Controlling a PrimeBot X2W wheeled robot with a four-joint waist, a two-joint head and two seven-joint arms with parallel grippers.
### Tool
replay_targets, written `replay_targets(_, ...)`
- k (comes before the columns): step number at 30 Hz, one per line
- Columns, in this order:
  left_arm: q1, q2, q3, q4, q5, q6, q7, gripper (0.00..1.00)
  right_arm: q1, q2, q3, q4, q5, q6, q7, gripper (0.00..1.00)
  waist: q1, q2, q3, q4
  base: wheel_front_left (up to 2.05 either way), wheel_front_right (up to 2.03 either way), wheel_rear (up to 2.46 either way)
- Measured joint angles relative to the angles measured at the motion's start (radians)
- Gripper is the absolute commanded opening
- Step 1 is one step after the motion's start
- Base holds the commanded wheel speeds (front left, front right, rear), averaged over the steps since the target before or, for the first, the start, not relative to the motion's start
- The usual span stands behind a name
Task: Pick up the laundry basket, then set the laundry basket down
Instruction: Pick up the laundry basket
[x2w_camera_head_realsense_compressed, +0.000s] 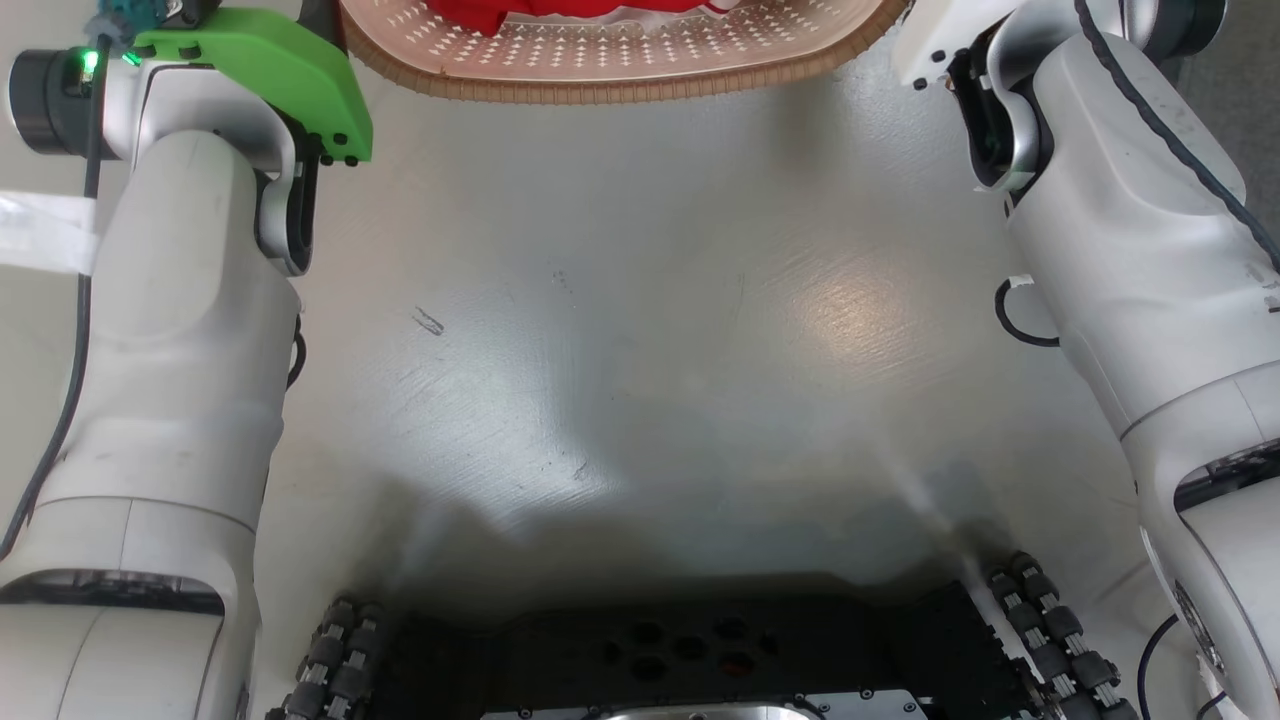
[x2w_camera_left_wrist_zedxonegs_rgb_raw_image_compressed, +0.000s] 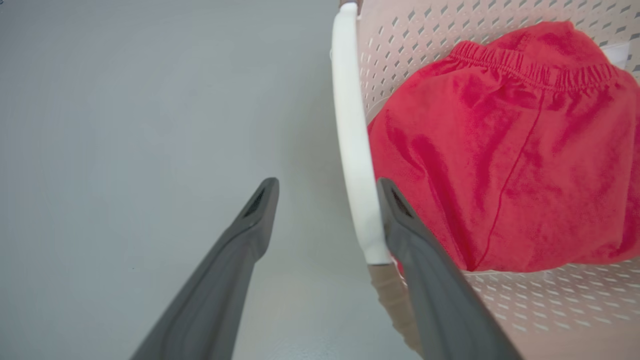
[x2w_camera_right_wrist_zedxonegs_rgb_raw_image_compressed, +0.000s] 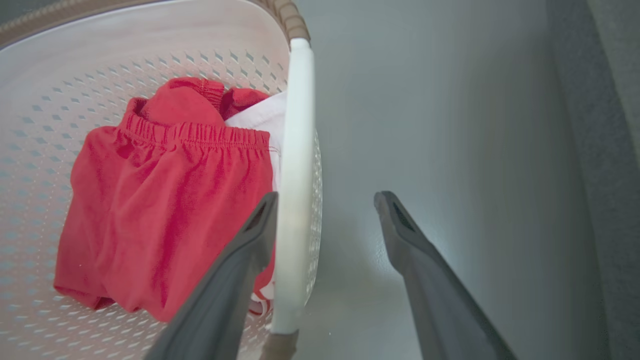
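Note:
The laundry basket (x2w_camera_head_realsense_compressed: 620, 85) stands on the floor at the top edge of the head view, cream and perforated with a brown woven-look rim. It holds a red garment (x2w_camera_left_wrist_zedxonegs_rgb_raw_image_compressed: 500, 160) and some white cloth (x2w_camera_right_wrist_zedxonegs_rgb_raw_image_compressed: 260, 117). My left gripper (x2w_camera_left_wrist_zedxonegs_rgb_raw_image_compressed: 326, 190) is open and straddles the basket's white side handle (x2w_camera_left_wrist_zedxonegs_rgb_raw_image_compressed: 352, 150), which lies close to the inner finger. My right gripper (x2w_camera_right_wrist_zedxonegs_rgb_raw_image_compressed: 326, 200) is open too, astride the opposite white handle (x2w_camera_right_wrist_zedxonegs_rgb_raw_image_compressed: 295, 150), with one finger inside the basket (x2w_camera_right_wrist_zedxonegs_rgb_raw_image_compressed: 50, 125) against the garment. Neither pair of fingers is closed on a handle.
Pale grey glossy floor (x2w_camera_head_realsense_compressed: 640, 350) lies between the basket and my dark wheeled base (x2w_camera_head_realsense_compressed: 690, 650). My two pale forearms flank that stretch. A white strip (x2w_camera_head_realsense_compressed: 35, 235) lies at the far left. A darker grey band (x2w_camera_right_wrist_zedxonegs_rgb_raw_image_compressed: 600, 150) runs along the right of the right wrist view.

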Motion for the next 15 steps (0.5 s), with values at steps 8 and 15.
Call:
replay_targets(8,-0.037,-0.001,-0.026,0.038,-0.008,0.000,0.007,1.00,-0.020,-0.001,0.043,0.038,0.030,0.002,0.026,1.00,0.0000,0.0000,0.005,0.005,0.00,0.00,0.00)
replay_targets(15,-0.062,0.000,-0.064,0.044,-0.070,-0.011,0.007,1.00,-0.043,-0.001,0.079,0.046,0.056,0.003,0.030,1.00,0.0000,0.0000,0.006,0.002,0.00,0.00,0.00)
